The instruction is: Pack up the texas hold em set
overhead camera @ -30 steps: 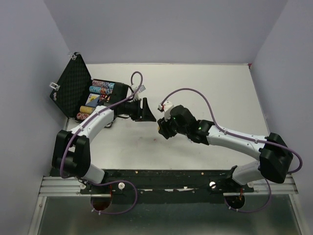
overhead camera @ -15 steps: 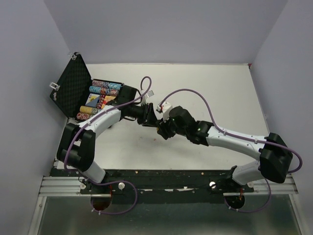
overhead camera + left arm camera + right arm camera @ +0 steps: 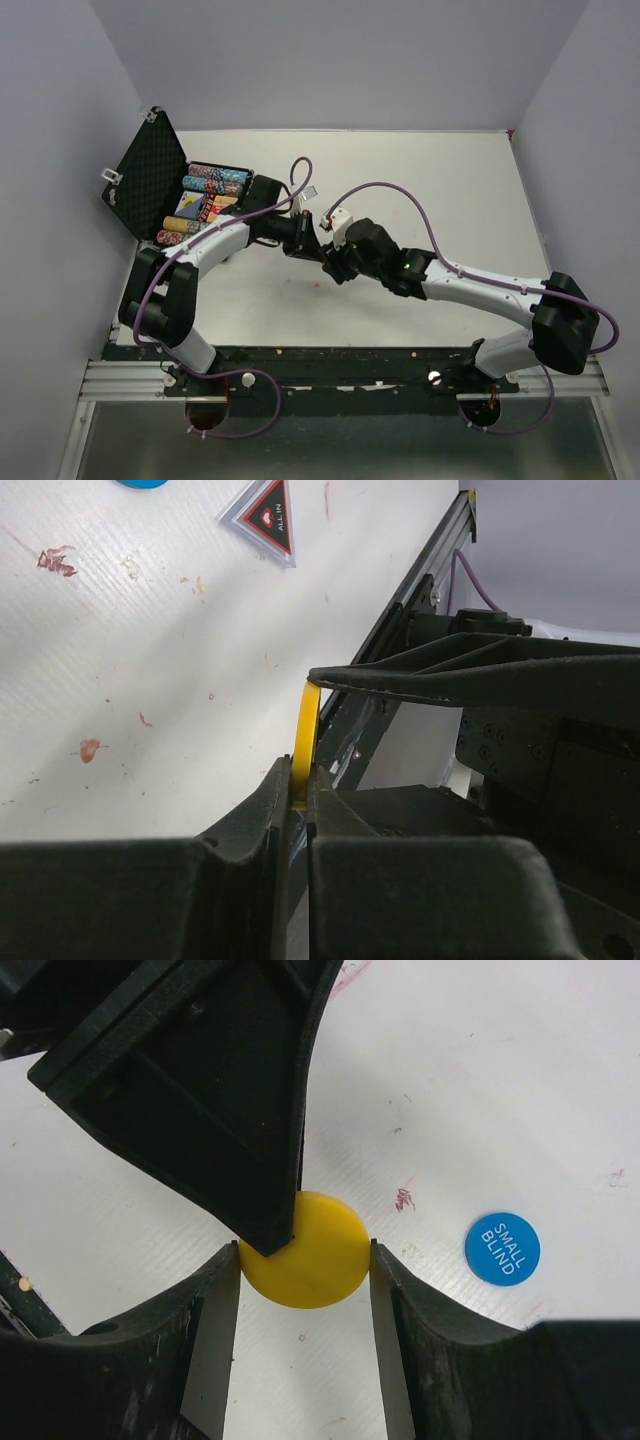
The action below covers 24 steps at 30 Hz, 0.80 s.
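Observation:
A yellow disc hangs above the white table, gripped by both grippers at once. My right gripper is shut across its width, one finger on each side of the rim. My left gripper is shut on the disc's flat faces near its edge, and its fingers reach in from the upper left in the right wrist view. The two grippers meet mid-table. The black case lies open at the far left with rolls of chips inside and its foam lid raised.
A blue disc marked SMALL BLIND lies flat on the table to the right of the yellow one. A dark triangular token lies further off. The table carries red stains. A metal rail runs along the near edge, with walls on three sides.
My left arm moved slightly right, already close to the right gripper, and its jaws closed on the yellow disc. The right arm stayed almost still, keeping its hold.

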Each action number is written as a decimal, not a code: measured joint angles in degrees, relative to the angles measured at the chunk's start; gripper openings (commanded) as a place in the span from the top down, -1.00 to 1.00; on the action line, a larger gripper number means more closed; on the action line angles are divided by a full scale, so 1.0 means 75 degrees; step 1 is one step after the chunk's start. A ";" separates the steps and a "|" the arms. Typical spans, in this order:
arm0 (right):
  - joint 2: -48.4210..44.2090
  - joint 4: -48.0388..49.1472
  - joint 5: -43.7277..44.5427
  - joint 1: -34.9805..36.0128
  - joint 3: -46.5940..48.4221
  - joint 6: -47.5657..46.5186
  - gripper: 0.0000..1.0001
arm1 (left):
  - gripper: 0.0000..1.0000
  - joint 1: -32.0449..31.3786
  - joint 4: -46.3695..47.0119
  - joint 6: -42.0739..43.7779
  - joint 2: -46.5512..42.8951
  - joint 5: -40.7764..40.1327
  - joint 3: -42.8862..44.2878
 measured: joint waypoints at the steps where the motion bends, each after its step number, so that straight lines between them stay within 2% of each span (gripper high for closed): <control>1: -0.0003 0.0003 0.0017 0.0003 -0.0006 0.0000 0.18 | 1.00 0.0000 0.0006 0.0000 0.0012 0.0000 0.0000; 4: -0.0006 0.0047 0.0055 0.0009 -0.0029 0.0000 0.02 | 1.00 0.0000 0.0035 -0.0003 0.0020 0.0012 0.0000; 5: -0.0012 0.0055 0.0079 0.0015 -0.0038 0.0000 -0.11 | 1.00 0.0000 0.0041 -0.0003 0.0020 0.0012 0.0000; 7: -0.0017 0.0067 0.0099 0.0015 -0.0052 0.0003 -0.52 | 1.00 -0.0003 0.0070 0.0003 0.0020 0.0032 0.0000; 8: -0.0026 0.0099 0.0105 0.0015 -0.0067 0.0000 -0.63 | 1.00 0.0000 0.0076 0.0000 0.0020 0.0038 0.0000; 16: -0.0105 0.0297 0.0560 0.0032 -0.0373 0.0122 -0.87 | 1.00 0.0154 -0.0023 0.0119 0.0000 -0.0003 0.0000; 24: -0.0510 0.0784 0.1230 0.0032 -0.0909 0.0501 -0.88 | 1.00 0.1877 -0.0213 0.0297 -0.0525 -0.0388 0.0047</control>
